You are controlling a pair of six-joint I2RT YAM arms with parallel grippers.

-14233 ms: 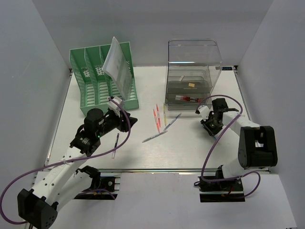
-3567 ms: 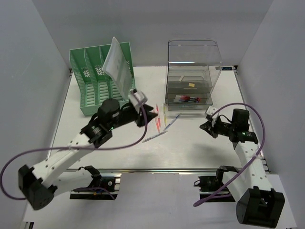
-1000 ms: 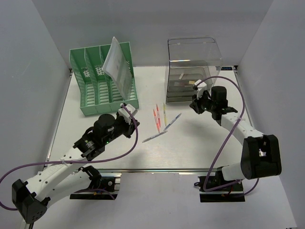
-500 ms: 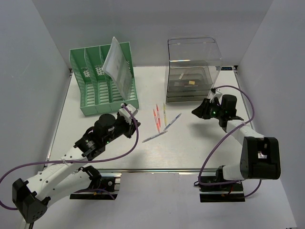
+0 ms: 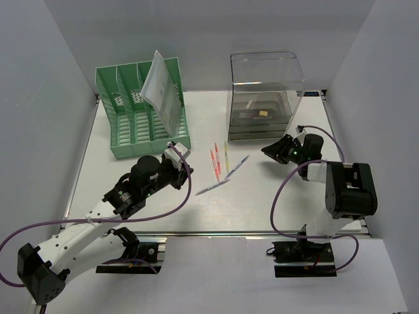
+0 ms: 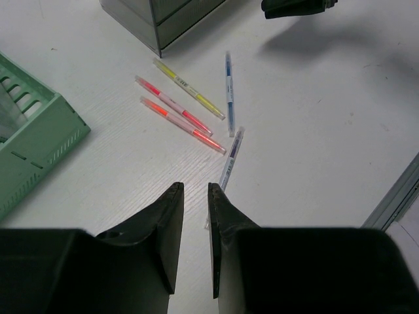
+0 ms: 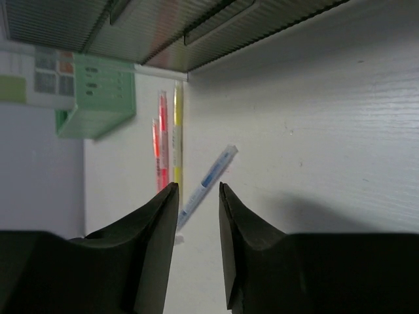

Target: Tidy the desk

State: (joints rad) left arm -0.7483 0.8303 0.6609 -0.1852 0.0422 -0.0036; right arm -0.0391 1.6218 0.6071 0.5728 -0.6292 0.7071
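Top view, with wrist views. Your right claw (image 5: pixel 275 150) has drawn back from the clear drawer box (image 5: pixel 265 85). Its jaws are parted and empty. The lower drawer (image 5: pixel 257 135), open a few seconds ago, is now pushed shut. Your left claw (image 6: pixel 194 191) hovers with its jaws slightly apart, holding nothing, above five pens (image 6: pixel 175 105) lying loose. The white table (image 5: pixel 262 196) spans the workspace beneath both arms. By this evidence the pens remain unsorted, and you may need that drawer reopened.

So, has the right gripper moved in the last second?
Yes. The right gripper has drawn back from the front of the clear drawer box, toward the arms' bases.
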